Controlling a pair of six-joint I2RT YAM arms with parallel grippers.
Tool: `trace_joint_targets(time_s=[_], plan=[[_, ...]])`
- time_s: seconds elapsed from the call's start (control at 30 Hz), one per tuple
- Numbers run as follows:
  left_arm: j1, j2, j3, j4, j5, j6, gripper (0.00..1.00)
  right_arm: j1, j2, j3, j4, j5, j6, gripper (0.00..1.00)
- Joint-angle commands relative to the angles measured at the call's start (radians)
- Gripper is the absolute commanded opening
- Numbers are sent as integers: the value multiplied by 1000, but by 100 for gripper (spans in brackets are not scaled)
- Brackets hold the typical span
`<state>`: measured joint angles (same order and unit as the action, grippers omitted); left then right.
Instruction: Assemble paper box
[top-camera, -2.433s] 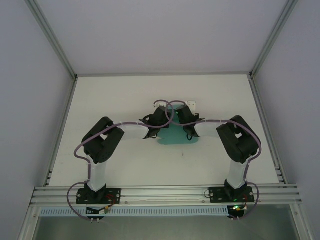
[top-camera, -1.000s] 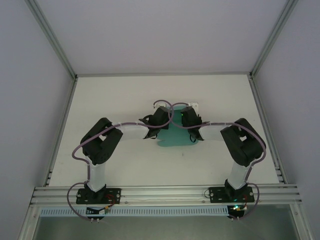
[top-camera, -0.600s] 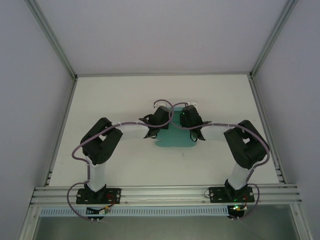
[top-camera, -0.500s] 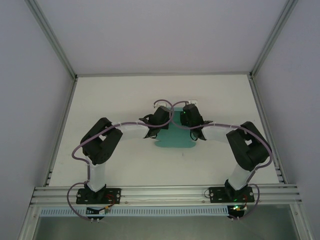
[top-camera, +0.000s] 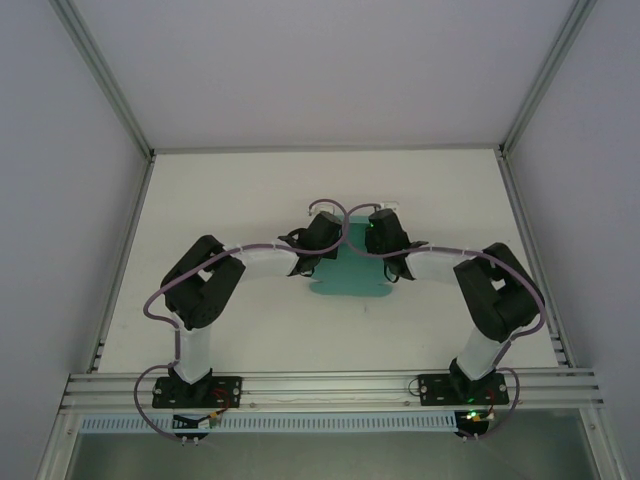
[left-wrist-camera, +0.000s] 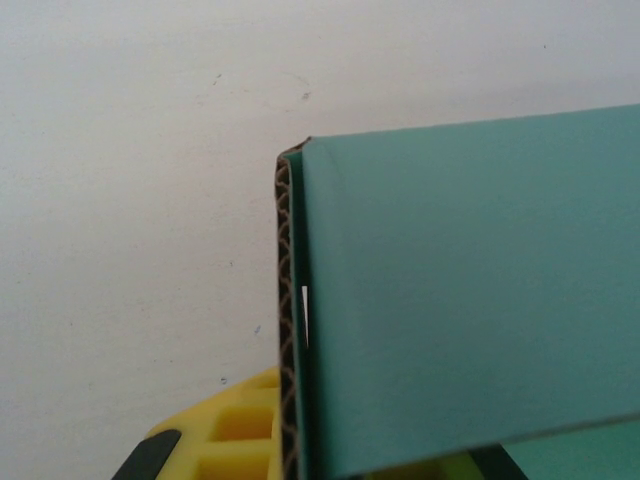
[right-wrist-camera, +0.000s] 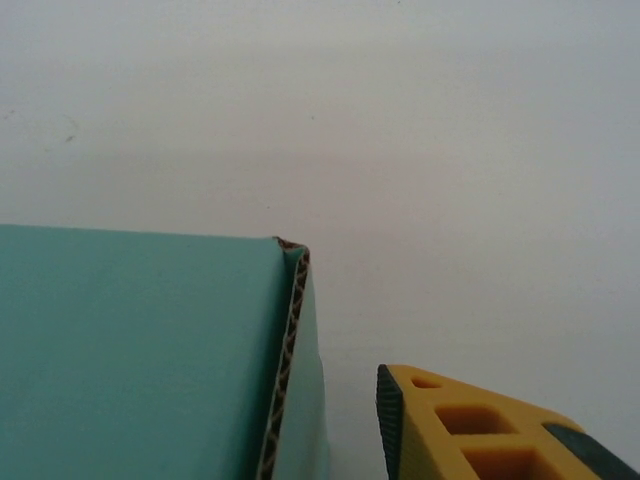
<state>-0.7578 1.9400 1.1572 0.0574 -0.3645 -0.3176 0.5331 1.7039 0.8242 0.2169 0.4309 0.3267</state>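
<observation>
Left end effector (top-camera: 303, 265) clamps the paper box (top-camera: 350, 283) at its folded edge. Right end effector (top-camera: 395, 268), partly open, has shifted outward beside a corner, so folding appears unfinished.

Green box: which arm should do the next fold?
Probably the right. The left fingers look shut on the box wall, steadying it, while the right fingers sit just beside its corner, not touching.

White table (top-camera: 250, 330) under the jaws, small white thing (top-camera: 389, 207) just past them, grey walls (top-camera: 60, 250) and metal rails (top-camera: 330, 385) all around
</observation>
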Motion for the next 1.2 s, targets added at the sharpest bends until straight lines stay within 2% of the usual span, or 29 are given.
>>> trace_joint_targets(time_s=[0.0,0.1,0.23,0.33,0.4,0.6,0.7,0.83,1.03,1.1,1.17], plan=[[-3,35,-12,-149,37,14,0,-17,35,7,-77,23,-12,37],[-3,31,-19,-145,33,13,0,-18,40,9,-99,92,10,30],[-3,35,-13,-149,32,11,0,-18,53,47,-152,77,16,29],[-3,35,-4,-156,22,8,0,-18,69,69,-210,102,35,14],[-3,28,-5,-158,16,7,0,-21,86,93,-272,151,76,7],[-3,-8,-2,-208,-49,-21,0,-21,147,211,-562,347,299,0],[-2,-27,-4,-225,-78,-26,0,-30,166,227,-651,436,387,0],[-3,-36,-7,-223,-85,-24,0,-41,185,267,-748,473,489,0],[-2,-31,-4,-224,-91,-22,0,-36,193,239,-588,490,378,0],[-1,-37,-9,-226,-90,-21,0,-37,226,290,-707,537,462,0],[-1,-45,-18,-216,-91,-23,0,-37,278,369,-901,615,630,0]])
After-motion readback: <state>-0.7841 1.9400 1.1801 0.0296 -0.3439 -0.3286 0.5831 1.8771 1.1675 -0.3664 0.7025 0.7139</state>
